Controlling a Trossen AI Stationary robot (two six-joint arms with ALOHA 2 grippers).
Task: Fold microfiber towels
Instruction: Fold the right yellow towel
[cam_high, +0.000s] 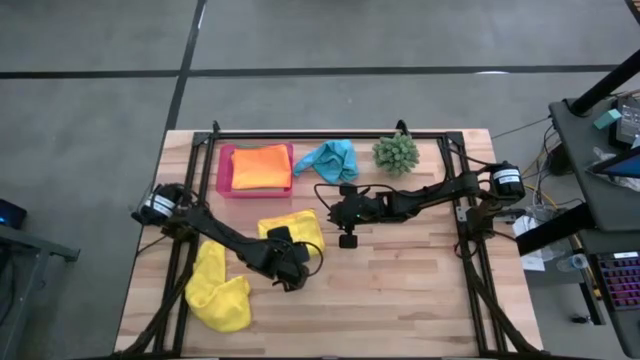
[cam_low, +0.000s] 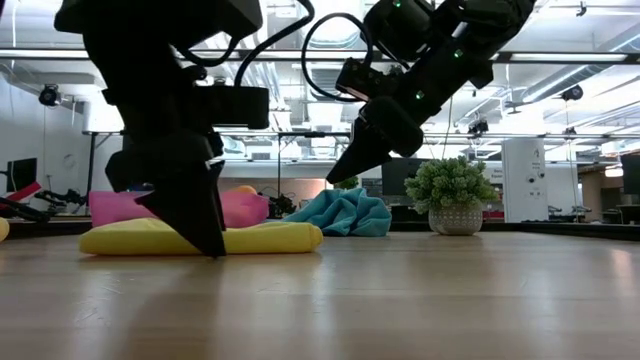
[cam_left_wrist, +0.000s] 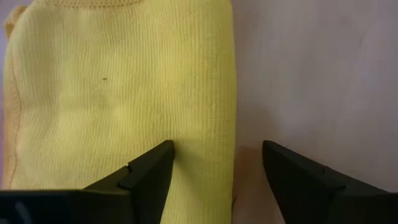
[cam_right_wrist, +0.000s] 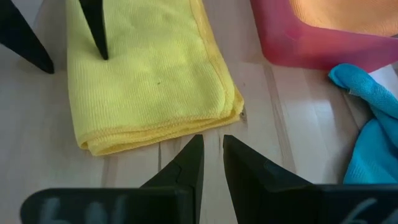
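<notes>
Left gripper (cam_left_wrist: 214, 174) spread wide over folded yellow towel's (cam_high: 300, 228) right edge, centre frame; right gripper (cam_right_wrist: 212, 165) nearly closed, empty, just off its corner; bare table (cam_high: 420, 290) lower right.

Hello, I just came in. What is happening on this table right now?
A two-armed robot is folding microfiber towels. The left gripper stands open over the edge of a folded yellow towel in the middle of the table. The right gripper hangs just above the table, beside the same towel, holding nothing. An orange towel lies in the pink tray; a crumpled yellow towel and a turquoise towel wait.
</notes>
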